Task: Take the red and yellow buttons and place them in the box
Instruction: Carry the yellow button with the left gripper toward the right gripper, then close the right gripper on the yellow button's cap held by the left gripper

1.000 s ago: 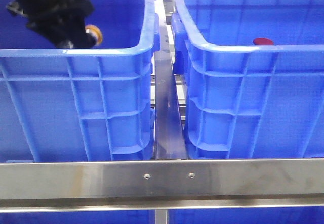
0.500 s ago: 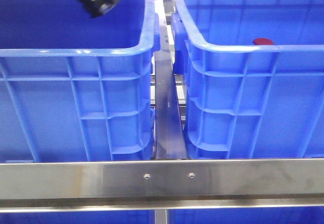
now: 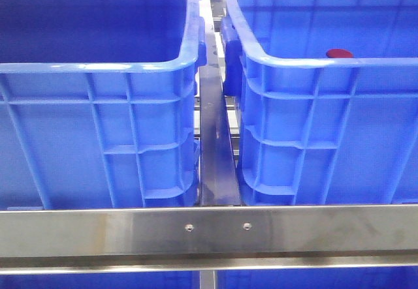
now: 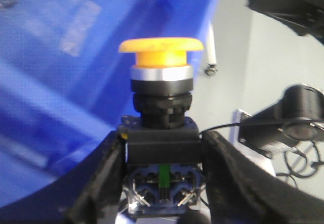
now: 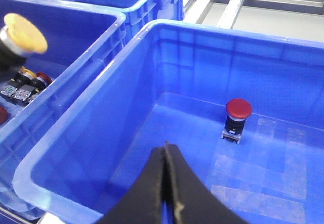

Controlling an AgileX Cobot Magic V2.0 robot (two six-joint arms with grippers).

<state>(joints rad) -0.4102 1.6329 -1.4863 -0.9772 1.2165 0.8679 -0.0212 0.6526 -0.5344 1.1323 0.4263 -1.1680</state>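
Wrist views alone show left gripper clamping yellow button, right gripper closed empty.

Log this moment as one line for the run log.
left claw: shut on yellow button | right claw: shut, empty | red button: upright in box

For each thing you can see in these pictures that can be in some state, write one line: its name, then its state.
yellow button: held upright, lifted, clamped by its black base.
left gripper: shut on the yellow button.
right gripper: shut, holding nothing, above the right crate.
red button: standing upright on the floor of the right crate, untouched.
right crate: open-topped, holding only the red button.
left crate: open-topped, more buttons lying inside.
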